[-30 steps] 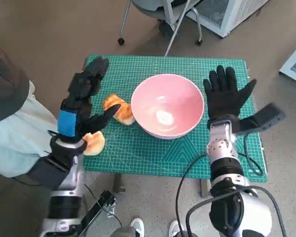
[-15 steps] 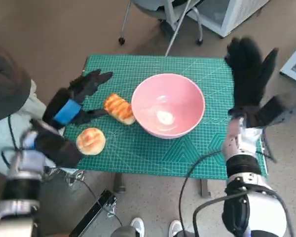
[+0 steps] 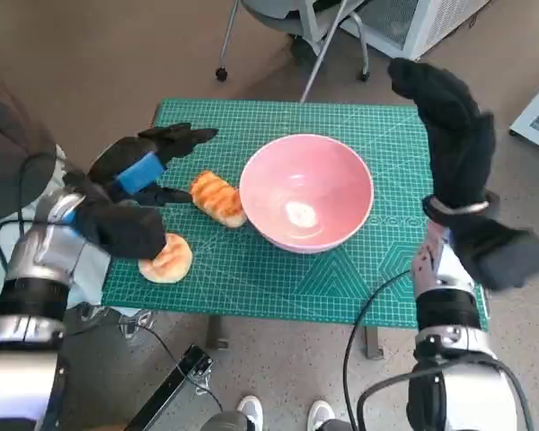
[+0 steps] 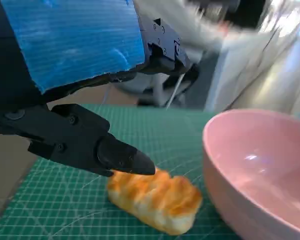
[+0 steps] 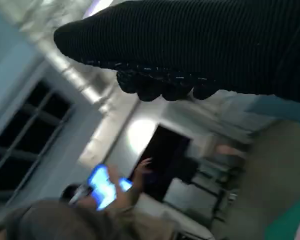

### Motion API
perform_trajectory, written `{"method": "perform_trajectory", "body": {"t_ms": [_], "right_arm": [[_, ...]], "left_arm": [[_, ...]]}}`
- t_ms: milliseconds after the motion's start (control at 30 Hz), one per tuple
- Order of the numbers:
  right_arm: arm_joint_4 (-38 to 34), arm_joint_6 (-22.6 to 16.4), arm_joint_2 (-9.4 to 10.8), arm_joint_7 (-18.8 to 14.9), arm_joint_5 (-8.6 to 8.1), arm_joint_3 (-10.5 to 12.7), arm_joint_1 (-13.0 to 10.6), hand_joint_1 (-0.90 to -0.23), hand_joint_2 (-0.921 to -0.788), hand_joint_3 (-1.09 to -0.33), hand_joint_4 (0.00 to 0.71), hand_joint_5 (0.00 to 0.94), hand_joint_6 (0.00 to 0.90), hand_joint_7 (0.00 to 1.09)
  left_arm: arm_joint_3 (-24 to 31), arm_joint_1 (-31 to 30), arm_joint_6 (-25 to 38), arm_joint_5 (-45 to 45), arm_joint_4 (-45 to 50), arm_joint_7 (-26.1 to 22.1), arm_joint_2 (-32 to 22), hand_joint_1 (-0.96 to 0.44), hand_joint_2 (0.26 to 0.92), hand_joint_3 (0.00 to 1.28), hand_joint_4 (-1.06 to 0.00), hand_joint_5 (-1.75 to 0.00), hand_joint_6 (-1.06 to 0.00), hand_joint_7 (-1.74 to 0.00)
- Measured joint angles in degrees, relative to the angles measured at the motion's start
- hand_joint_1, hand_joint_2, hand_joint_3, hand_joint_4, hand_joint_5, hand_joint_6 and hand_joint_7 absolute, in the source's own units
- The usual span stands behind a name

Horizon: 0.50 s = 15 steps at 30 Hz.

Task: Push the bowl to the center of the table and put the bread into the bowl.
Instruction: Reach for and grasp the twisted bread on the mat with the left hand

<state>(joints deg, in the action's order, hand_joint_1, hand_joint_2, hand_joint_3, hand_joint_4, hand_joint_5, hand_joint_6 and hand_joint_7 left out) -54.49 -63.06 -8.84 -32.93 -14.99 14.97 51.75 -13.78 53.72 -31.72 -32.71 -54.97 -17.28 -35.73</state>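
Note:
A pink bowl (image 3: 305,191) stands near the middle of the green cutting mat (image 3: 251,278); the left wrist view shows its rim (image 4: 255,165) close by. An oblong glazed bread (image 3: 217,198) lies just left of the bowl, also seen as the golden bread (image 4: 155,200) under my fingers. A round bun (image 3: 166,259) lies near the mat's front left edge, partly hidden by my left wrist. My left hand (image 3: 144,166) hovers left of the oblong bread, fingers apart and empty. My right hand (image 3: 449,135) is raised high beyond the bowl's right side, fingers together, holding nothing.
A wheeled chair base (image 3: 296,45) stands behind the table. A white cabinet (image 3: 422,22) is at the back right. A person sits at the left edge (image 3: 9,162), and another person (image 5: 65,220) shows in the right wrist view.
My right hand has lifted from over the mat beside the bowl to well above it. My left hand has swung down. Bowl and breads stayed put.

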Motion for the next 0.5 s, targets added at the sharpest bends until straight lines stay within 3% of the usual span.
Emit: {"method": "perform_trajectory", "body": {"t_ms": [500], "right_arm": [[1.57, -4.21, -0.26, 0.81, -0.40, -1.54, -2.51, -0.571, -0.921, -0.704, 0.355, 0.002, 0.042, 0.83]], "left_arm": [[-13.25, 8.11, 4.63, -10.03, -12.59, 1.80, 6.34, -0.31, 0.768, 0.00, -0.30, 0.00, -0.41, -0.05]]}}
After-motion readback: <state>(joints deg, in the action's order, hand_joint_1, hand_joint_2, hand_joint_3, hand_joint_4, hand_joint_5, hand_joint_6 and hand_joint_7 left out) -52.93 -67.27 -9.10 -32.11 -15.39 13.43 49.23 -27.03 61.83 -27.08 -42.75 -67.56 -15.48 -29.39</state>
